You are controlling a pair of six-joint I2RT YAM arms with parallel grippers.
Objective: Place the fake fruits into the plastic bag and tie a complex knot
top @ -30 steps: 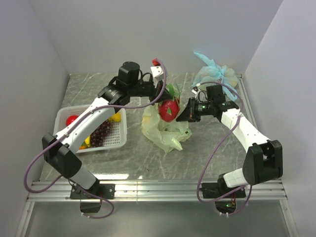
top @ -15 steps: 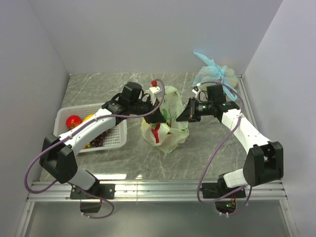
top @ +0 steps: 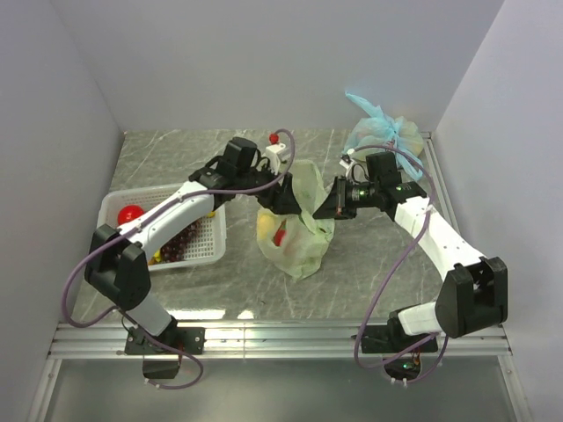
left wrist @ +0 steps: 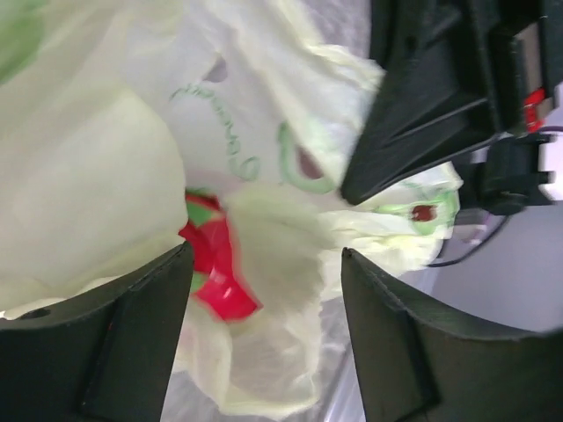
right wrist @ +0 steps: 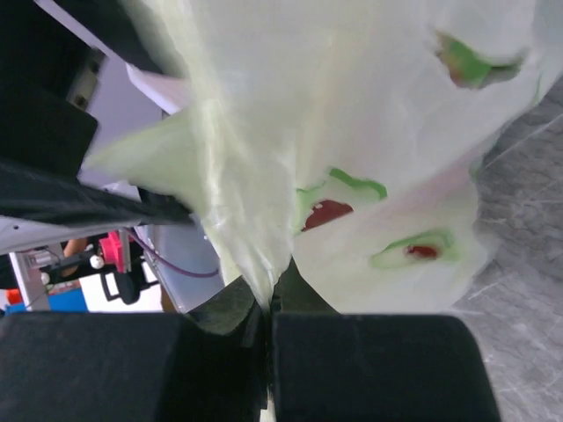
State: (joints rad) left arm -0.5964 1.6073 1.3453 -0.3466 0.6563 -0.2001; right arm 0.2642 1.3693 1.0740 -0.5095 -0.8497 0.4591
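Note:
The pale yellow-green plastic bag (top: 299, 237) stands mid-table with its mouth up. My left gripper (top: 283, 200) hangs open at that mouth. In the left wrist view the gripper (left wrist: 266, 251) is spread wide, and a red and green fake fruit (left wrist: 215, 277) lies loose in the bag (left wrist: 106, 176) below it. The fruit shows red through the film (top: 279, 236), next to a yellow piece (top: 264, 227). My right gripper (top: 327, 207) is shut on the bag's right rim. In the right wrist view the film (right wrist: 352, 105) is pinched between the jaws (right wrist: 268, 303). No knot shows.
A white basket (top: 113, 204) at the left holds a red apple (top: 129, 214), dark grapes (top: 180, 237) and yellow pieces. A tied light blue bag (top: 383, 132) lies at the back right by the wall. Grey walls close in both sides.
My left gripper carried the red fruit down into the bag's mouth and opened, and the fruit now lies inside. The right gripper kept its hold on the rim.

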